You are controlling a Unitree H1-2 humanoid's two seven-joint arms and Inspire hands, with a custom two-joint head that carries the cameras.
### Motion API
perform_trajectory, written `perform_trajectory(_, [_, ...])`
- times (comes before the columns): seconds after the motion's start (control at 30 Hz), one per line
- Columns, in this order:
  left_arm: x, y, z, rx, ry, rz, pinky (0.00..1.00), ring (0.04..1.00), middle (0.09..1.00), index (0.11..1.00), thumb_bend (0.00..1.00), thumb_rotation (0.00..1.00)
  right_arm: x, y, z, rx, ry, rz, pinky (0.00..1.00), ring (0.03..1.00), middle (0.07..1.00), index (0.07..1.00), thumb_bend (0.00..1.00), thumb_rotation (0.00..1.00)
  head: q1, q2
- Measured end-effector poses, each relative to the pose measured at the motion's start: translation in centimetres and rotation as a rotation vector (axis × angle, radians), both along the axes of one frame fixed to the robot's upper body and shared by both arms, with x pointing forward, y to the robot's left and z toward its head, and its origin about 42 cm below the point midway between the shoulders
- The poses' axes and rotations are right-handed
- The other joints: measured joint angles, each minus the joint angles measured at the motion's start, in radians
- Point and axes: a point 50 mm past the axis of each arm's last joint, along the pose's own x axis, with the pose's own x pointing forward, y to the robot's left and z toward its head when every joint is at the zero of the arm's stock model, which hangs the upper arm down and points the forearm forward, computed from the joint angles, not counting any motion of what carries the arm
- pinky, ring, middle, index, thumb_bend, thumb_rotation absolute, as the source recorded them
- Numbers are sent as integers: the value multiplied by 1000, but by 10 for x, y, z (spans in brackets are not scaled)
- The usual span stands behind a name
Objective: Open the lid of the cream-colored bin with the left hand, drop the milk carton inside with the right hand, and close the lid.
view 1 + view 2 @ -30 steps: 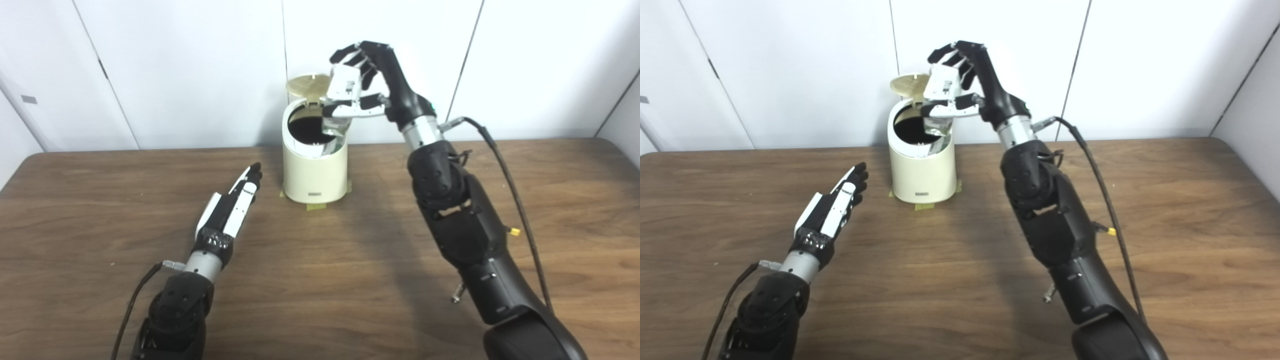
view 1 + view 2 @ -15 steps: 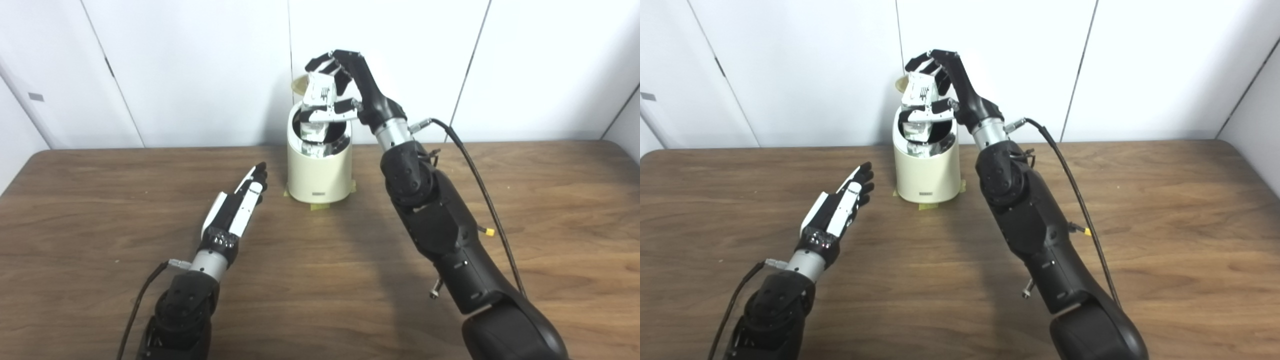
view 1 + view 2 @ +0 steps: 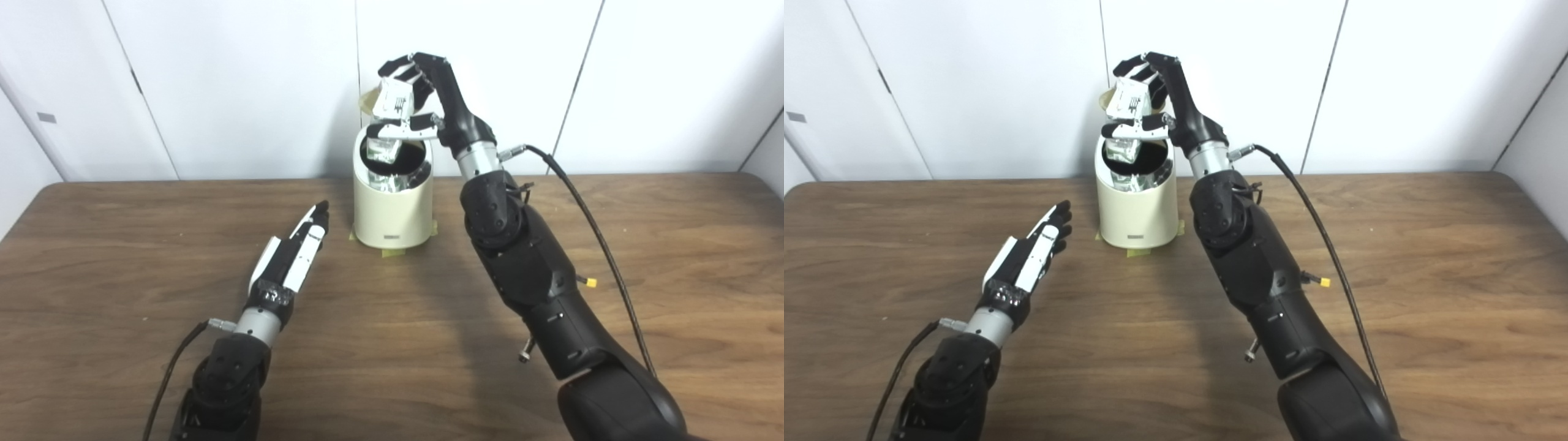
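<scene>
The cream-colored bin (image 3: 394, 208) stands at the back middle of the table. Its tan lid (image 3: 366, 101) is tipped up behind the mouth, mostly hidden by my right hand. My right hand (image 3: 407, 98) hovers over the open mouth with its fingers raised. The silvery milk carton (image 3: 381, 149) is held between the thumb and fingers, partly inside the mouth. Shiny reflections show on the bin's inner wall. My left hand (image 3: 294, 254) is held open above the table, left of the bin and pointing toward it, not touching it.
Yellow tape (image 3: 392, 252) shows under the bin's base. White wall panels stand close behind the bin. A black cable (image 3: 588, 202) loops off my right forearm. The brown wooden table (image 3: 674, 257) stretches out on both sides.
My right hand has carried the carton left, from over the bin's right rim to over the middle of the mouth, then lifted a little. The left hand has stayed put. The camera has shifted slightly.
</scene>
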Motion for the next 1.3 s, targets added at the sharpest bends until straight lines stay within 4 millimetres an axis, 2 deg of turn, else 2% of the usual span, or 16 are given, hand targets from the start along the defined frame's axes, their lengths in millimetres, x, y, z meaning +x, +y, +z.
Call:
perform_trajectory(0.33, [-3, 0, 0, -4, -2, 3, 998, 995, 996, 994, 509, 1000, 0, -12, 0, -107, -79, 12, 356, 388, 503, 524, 514, 0, -8, 14])
perform_trajectory(0.57, [-3, 3, 1, -7, 3, 11, 1000, 996, 997, 992, 498, 1000, -1, -16, -9, -138, -84, 21, 364, 396, 495, 521, 517, 0, -9, 21])
perform_trajectory(0.67, [-4, 3, 2, -6, 0, 8, 1000, 993, 993, 989, 503, 1000, -3, -15, -15, -204, -72, 36, 411, 423, 506, 504, 520, 0, -11, 25])
perform_trajectory(0.7, [-4, 3, 3, -7, -2, 8, 1000, 995, 992, 988, 506, 1000, -3, -15, -16, -237, -69, 37, 436, 491, 558, 499, 522, 70, -11, 25])
perform_trajectory(0.77, [-4, 3, 5, -7, -5, 10, 1000, 995, 991, 987, 504, 1000, -3, -17, -13, -280, -55, 22, 471, 561, 616, 495, 524, 130, -12, 28])
perform_trajectory(0.8, [-5, 3, 5, -7, -1, 11, 1000, 995, 992, 989, 505, 1000, -3, -18, -11, -292, -51, 13, 495, 585, 634, 561, 719, 141, -14, 28])
perform_trajectory(0.83, [-5, 3, 6, -6, 1, 12, 1000, 992, 989, 988, 507, 1000, -3, -18, -10, -299, -49, 9, 520, 603, 647, 594, 820, 146, -14, 28])
perform_trajectory(0.9, [-5, 3, 5, -5, 2, 12, 1000, 988, 986, 986, 505, 1000, -4, -17, -9, -311, -45, 11, 559, 626, 659, 619, 911, 151, -12, 31])
perform_trajectory(1.1, [-5, 4, 5, -4, 6, 13, 1000, 992, 989, 983, 486, 1000, -6, -15, -10, -354, -40, 21, 672, 688, 676, 626, 936, 212, -11, 32])
perform_trajectory(1.3, [-5, 4, 5, -4, 7, 14, 1000, 994, 987, 980, 475, 1000, -7, -15, -12, -377, -31, 11, 684, 696, 665, 621, 928, 222, -14, 32])
